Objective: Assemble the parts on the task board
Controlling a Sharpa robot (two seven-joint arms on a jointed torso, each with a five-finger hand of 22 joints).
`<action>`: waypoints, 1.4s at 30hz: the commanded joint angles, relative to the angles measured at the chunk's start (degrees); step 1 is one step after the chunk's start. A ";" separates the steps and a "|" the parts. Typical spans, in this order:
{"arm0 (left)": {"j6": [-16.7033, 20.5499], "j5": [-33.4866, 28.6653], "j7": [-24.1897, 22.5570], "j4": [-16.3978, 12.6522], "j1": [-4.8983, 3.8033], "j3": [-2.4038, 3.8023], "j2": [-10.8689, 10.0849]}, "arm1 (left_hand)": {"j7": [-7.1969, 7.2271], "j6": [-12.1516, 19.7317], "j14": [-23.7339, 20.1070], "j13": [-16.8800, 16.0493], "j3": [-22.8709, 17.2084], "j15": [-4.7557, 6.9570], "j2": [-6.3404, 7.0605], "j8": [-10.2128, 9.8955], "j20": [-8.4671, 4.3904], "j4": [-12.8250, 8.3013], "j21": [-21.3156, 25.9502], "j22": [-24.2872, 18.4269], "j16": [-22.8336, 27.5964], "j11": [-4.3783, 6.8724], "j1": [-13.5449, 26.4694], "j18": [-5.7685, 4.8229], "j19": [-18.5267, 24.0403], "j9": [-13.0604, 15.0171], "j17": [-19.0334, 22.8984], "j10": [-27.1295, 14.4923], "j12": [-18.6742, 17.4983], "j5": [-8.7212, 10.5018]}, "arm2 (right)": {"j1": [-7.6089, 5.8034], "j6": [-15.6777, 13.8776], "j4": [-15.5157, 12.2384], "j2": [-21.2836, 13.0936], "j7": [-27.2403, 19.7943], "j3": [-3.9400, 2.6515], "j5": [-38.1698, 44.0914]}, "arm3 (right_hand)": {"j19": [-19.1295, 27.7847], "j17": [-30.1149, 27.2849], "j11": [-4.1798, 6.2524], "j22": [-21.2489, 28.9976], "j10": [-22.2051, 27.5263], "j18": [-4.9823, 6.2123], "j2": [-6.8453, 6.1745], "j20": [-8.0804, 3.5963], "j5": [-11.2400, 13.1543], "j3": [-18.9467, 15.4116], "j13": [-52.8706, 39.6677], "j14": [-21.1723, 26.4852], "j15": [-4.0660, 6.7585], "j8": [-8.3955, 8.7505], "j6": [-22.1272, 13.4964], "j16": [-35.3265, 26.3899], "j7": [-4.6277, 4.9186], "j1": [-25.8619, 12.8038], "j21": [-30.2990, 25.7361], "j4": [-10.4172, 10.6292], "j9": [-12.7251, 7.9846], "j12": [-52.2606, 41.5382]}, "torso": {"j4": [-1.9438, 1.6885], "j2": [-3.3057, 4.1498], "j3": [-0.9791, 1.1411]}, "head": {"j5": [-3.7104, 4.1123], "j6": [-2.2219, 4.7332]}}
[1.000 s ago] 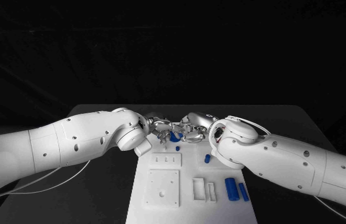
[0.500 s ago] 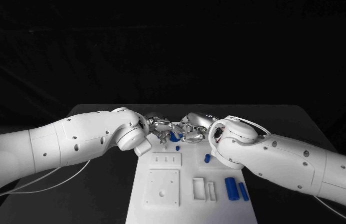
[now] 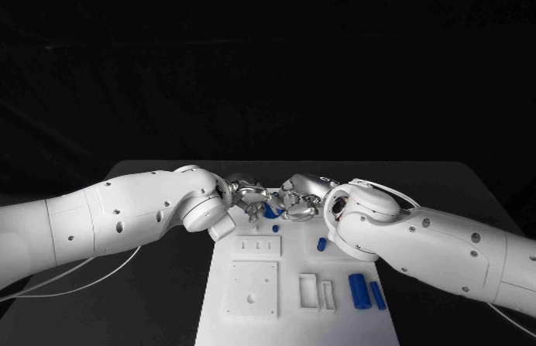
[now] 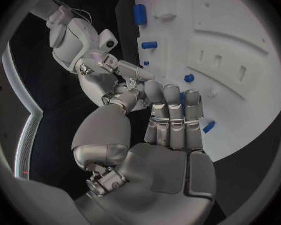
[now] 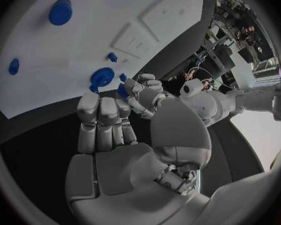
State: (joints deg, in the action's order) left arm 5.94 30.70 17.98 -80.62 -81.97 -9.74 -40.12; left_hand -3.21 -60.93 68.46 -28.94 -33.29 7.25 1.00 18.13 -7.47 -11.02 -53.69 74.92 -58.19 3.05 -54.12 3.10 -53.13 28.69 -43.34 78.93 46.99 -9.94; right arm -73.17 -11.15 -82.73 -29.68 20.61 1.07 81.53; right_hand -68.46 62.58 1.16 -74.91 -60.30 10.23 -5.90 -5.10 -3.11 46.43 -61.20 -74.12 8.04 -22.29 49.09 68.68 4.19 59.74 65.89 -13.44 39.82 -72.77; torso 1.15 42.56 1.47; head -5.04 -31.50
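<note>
Left hand (image 3: 248,196) and right hand (image 3: 300,199), both silver and jointed, meet fingertip to fingertip at the far end of the task board (image 3: 293,315), middle of the head frame. Between them sits a blue part (image 3: 270,211), small and rounded; both hands have fingers curled in round it, but which one actually grips it I cannot tell. In the left wrist view the left hand's fingers (image 4: 173,116) lie pressed together side by side.

Nearest, lower right of the board: two blue cylinders (image 3: 359,290), smooth, lying side by side, lengthwise. Left of them two narrow white raised slots (image 3: 315,292), then a white rectangular block (image 3: 252,288) with small holes. Further up, a smaller white plate (image 3: 257,247) with three slits, and a short blue peg (image 3: 321,244) lying loose to its right. A tiny blue stud (image 3: 275,228) sits just below the hands.

Board is matte white plastic, flat, long rectangle. Bench (image 3: 447,183) is matte black. Arms are glossy white shells; thin white cable (image 3: 78,280) trails at lower left.
</note>
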 commanded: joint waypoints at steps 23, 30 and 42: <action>1.75 0.34 -0.83 0.04 -0.06 -0.02 -0.26 | 0.27 -1.54 -0.14 0.68 -4.13 -0.12 -1.94 0.67 -5.15 -1.41 -1.18 -0.35 -1.15 0.42 2.13 -0.13 0.07 1.97 0.99 0.03 0.58 -5.17 | -0.04 -0.53 0.71 0.07 -2.18 0.27 -2.68 | -0.07 -0.26 0.89 -0.27 1.78 4.77 -2.34 -0.12 0.23 -0.51 0.68 0.08 0.09 0.85 10.49 -0.26 -0.02 -1.53 -0.14 1.13 0.14 0.69 | 0.02 -0.01 0.01 | -0.13 0.23; 1.92 0.34 -0.86 0.07 -0.05 -0.02 -0.38 | 0.60 -2.25 0.13 0.86 -4.56 -0.11 -1.75 1.14 -5.16 -2.10 -1.49 -0.49 -1.38 0.74 2.52 -0.02 -0.10 2.92 1.26 0.29 0.66 -6.93 | -0.04 -1.47 1.07 -0.02 -2.53 0.53 -2.85 | 0.20 -0.35 -0.05 -0.24 2.24 4.77 -5.43 -0.13 0.14 -5.65 1.19 0.30 -0.73 3.59 8.22 -0.50 0.96 -3.89 -0.43 2.42 -1.37 1.32 | 0.01 -0.01 0.00 | -0.18 0.25; 2.25 0.46 -0.96 0.04 -0.05 -0.03 -0.43 | 0.81 -2.62 0.28 1.05 -4.89 -0.11 -1.53 1.40 -5.16 -2.68 -1.73 -0.66 -1.54 0.94 2.62 0.06 -0.19 3.80 1.52 0.45 0.67 -8.10 | -0.03 -1.32 1.28 -0.14 -2.83 1.08 -2.91 | 0.41 -0.41 -0.20 -0.16 2.53 4.77 -5.85 -0.30 0.08 -7.13 1.45 0.45 -0.93 4.42 8.30 -0.67 1.17 -3.30 -0.78 2.95 -1.95 1.56 | 0.00 -0.01 -0.01 | -0.19 0.27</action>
State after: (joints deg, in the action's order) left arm 6.62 30.88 17.82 -80.67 -81.88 -9.88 -40.50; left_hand -4.23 -61.26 68.51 -27.97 -38.14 7.06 -0.27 17.83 -7.47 -13.29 -55.06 74.30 -59.50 3.55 -51.68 3.10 -53.13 28.98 -41.87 79.28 47.44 -17.77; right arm -73.30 -13.16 -81.41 -29.80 18.74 1.92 78.87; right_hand -68.04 62.27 1.14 -74.91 -57.82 10.84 -11.40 -5.12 -3.11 39.69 -59.79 -73.78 7.55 -18.24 55.31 68.39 3.06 56.36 65.50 -10.51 37.88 -71.43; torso 1.16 42.56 1.46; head -5.23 -31.26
